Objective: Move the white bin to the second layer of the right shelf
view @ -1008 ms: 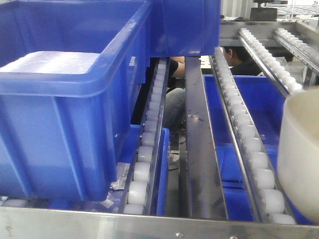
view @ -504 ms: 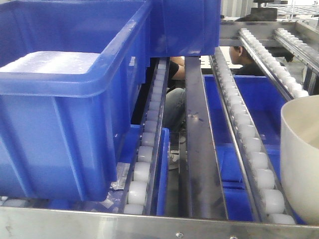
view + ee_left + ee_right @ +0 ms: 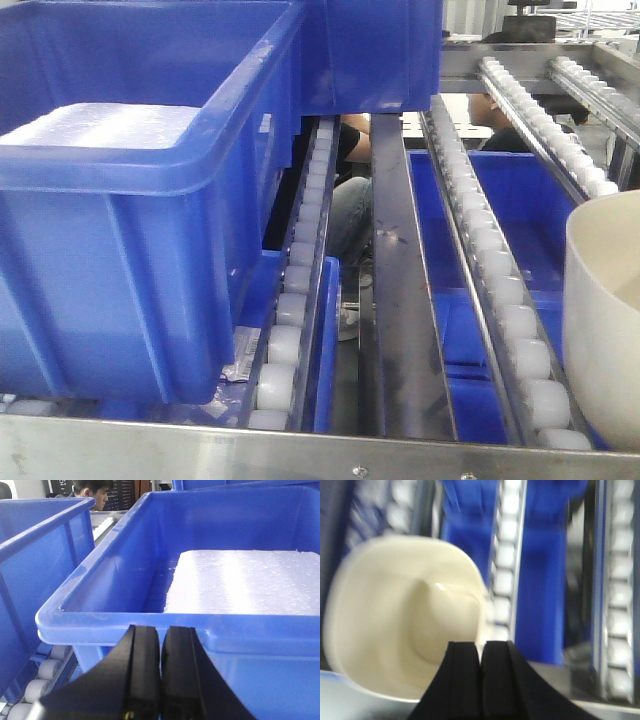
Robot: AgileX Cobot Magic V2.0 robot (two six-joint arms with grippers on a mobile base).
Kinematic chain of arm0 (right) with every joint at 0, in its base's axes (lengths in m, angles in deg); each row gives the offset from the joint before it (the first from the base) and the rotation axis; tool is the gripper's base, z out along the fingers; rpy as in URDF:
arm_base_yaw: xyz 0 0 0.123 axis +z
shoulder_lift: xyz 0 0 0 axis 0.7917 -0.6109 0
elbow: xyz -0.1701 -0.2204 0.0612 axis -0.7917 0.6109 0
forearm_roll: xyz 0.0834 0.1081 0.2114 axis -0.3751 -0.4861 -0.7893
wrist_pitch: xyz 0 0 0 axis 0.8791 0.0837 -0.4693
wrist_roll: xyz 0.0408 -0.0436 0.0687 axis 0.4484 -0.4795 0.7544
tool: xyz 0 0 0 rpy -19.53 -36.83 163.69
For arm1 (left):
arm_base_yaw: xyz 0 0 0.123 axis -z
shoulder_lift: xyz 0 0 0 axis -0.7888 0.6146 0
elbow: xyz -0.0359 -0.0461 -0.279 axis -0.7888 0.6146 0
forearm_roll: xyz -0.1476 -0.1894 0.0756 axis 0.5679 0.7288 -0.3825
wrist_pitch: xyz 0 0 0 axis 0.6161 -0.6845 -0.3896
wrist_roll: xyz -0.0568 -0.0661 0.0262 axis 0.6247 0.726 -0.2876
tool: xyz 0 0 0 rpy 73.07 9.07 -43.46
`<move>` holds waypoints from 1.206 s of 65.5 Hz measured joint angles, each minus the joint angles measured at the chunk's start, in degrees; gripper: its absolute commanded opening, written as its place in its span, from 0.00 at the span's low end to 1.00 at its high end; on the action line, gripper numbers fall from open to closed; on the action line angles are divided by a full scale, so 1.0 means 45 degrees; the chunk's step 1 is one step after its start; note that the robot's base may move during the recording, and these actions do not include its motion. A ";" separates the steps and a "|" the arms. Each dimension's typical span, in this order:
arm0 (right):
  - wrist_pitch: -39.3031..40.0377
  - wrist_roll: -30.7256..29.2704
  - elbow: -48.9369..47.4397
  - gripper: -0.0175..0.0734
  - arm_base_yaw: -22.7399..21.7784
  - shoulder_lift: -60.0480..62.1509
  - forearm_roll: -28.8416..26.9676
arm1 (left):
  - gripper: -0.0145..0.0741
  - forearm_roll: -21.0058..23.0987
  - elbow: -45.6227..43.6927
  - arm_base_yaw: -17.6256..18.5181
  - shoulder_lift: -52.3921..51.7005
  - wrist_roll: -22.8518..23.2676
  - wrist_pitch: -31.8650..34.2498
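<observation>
- Setting: a steel rack level (image 3: 398, 290) of white roller tracks between grey rails filled the front-facing view, with a bright steel edge (image 3: 300, 450) along the bottom and a seated person (image 3: 345, 190) visible through the gaps behind.
- Front-facing view: a large blue crate (image 3: 130, 220) stood on the rollers at left, holding a white foam slab (image 3: 100, 125). A second blue crate (image 3: 375, 55) sat behind it, and further blue crates (image 3: 520, 200) lay on the level below.
- Front-facing view: the white bin (image 3: 603, 320) appeared at the far right edge, cut by the frame, its base near the front rollers of the right-hand track. Contact with the rollers could not be confirmed. No gripper showed in this view.
- Left wrist view: the left gripper (image 3: 160, 675) had its black fingers pressed together with nothing between them, just in front of the rim of the large blue crate (image 3: 200, 630). The foam slab (image 3: 245, 580) lay inside. Another blue crate (image 3: 35, 555) stood to the left, with rollers (image 3: 45, 675) below it.
- Right wrist view (blurred): the right gripper (image 3: 480, 680) was closed. Its tips overlapped the near rim of the white bin (image 3: 395, 610), but whether the rim was pinched could not be determined. Roller tracks (image 3: 505, 565) and blue crates (image 3: 540, 580) lay beyond.
</observation>
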 measured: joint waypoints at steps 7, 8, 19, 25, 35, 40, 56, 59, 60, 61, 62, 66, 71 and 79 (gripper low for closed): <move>0.0360 -0.0021 0.0050 0.25 0.0000 0.1228 -0.0428 | 0.26 0.0000 0.0000 0.0000 0.0000 0.0000 0.0000; 0.0406 -0.0021 0.0050 0.25 0.0000 0.1326 -0.0462 | 0.26 0.0000 0.0000 0.0000 0.0000 0.0000 0.0000; 0.0547 -0.0021 0.0050 0.25 0.0000 0.1760 -0.0538 | 0.26 0.0000 0.0000 0.0000 0.0000 0.0000 0.0000; 0.0547 -0.0021 0.0050 0.25 0.0000 0.1760 -0.0538 | 0.26 0.0000 0.0000 0.0000 0.0000 0.0000 0.0000; 0.1027 -0.0021 0.0050 0.25 0.0000 0.1760 -0.0462 | 0.26 0.0000 0.0000 0.0000 0.0000 0.0000 0.0000; 0.1887 -0.0081 0.0080 0.25 0.0000 0.1760 -0.0406 | 0.26 0.0000 0.0000 0.0000 0.0000 0.0000 0.0000; 0.6741 -0.0786 0.2943 0.25 0.0104 0.3298 -0.0406 | 0.26 0.0000 0.0000 0.0000 0.0000 0.0000 0.0000; 0.7369 -0.0806 0.3829 0.25 0.0133 0.3873 -0.0406 | 0.26 0.0000 0.0000 0.0000 0.0000 0.0000 0.0000; 0.7561 -0.0806 0.4033 0.25 0.0133 0.4121 -0.0406 | 0.26 0.0000 0.0000 0.0000 0.0000 0.0000 0.0000; 0.7674 -0.0814 0.4324 0.25 0.0133 0.4281 -0.0406 | 0.26 0.0000 0.0000 0.0000 0.0000 0.0000 0.0000; 0.7824 -0.0814 0.4509 0.25 0.0133 0.4523 -0.0406 | 0.26 0.0000 0.0000 0.0000 0.0000 0.0000 0.0000; 0.8104 -0.0837 0.5464 0.25 0.0133 0.5362 -0.0406 | 0.26 0.0000 0.0000 0.0000 0.0000 0.0000 0.0000; 0.8224 -0.0837 0.6476 0.25 0.0133 0.6284 -0.0406 | 0.26 0.0000 0.0000 0.0000 0.0000 0.0000 0.0000; 0.8224 -0.0353 0.7824 0.26 0.0133 0.7626 -0.0388 | 0.26 0.0000 0.0000 0.0000 0.0000 0.0000 0.0000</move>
